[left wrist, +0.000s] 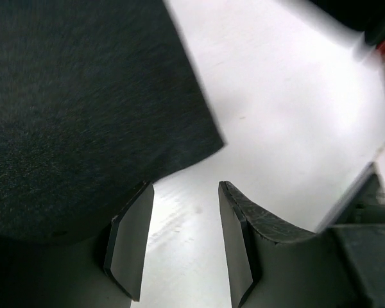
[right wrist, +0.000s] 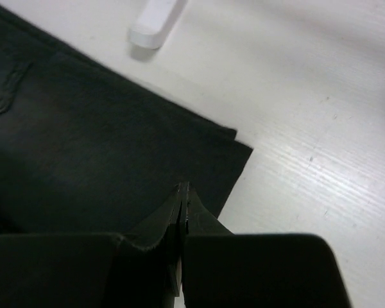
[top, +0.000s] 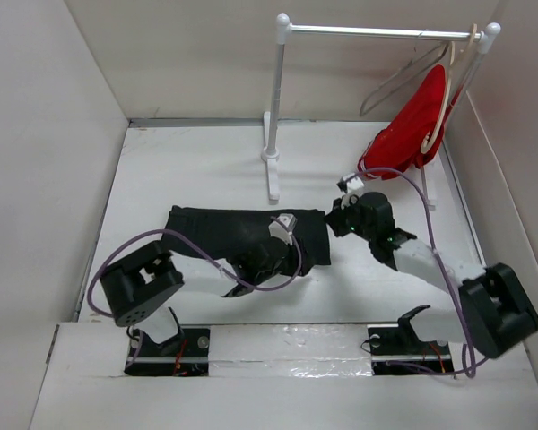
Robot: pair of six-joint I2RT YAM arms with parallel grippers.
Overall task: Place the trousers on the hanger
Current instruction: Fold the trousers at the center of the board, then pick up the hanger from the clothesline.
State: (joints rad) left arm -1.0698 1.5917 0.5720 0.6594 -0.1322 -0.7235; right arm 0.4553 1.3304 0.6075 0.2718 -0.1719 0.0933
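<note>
The black trousers (top: 242,235) lie folded flat in the middle of the white table. The thin pale grey hanger (top: 402,79) hangs on the rail at the back right, to the left of the red garment. My left gripper (top: 285,235) is over the trousers' right part. In the left wrist view it (left wrist: 185,187) is open and empty over bare table, beside the edge of the trousers (left wrist: 83,96). My right gripper (top: 339,218) is at the trousers' right edge. In the right wrist view it (right wrist: 183,187) is shut just above the cloth (right wrist: 102,147) near its corner, and the fabric lies flat.
A white clothes rack (top: 274,107) stands at the back, its foot (right wrist: 155,19) close to the trousers. A red garment (top: 417,125) hangs on a beige hanger at the rail's right end. White walls enclose the table on three sides.
</note>
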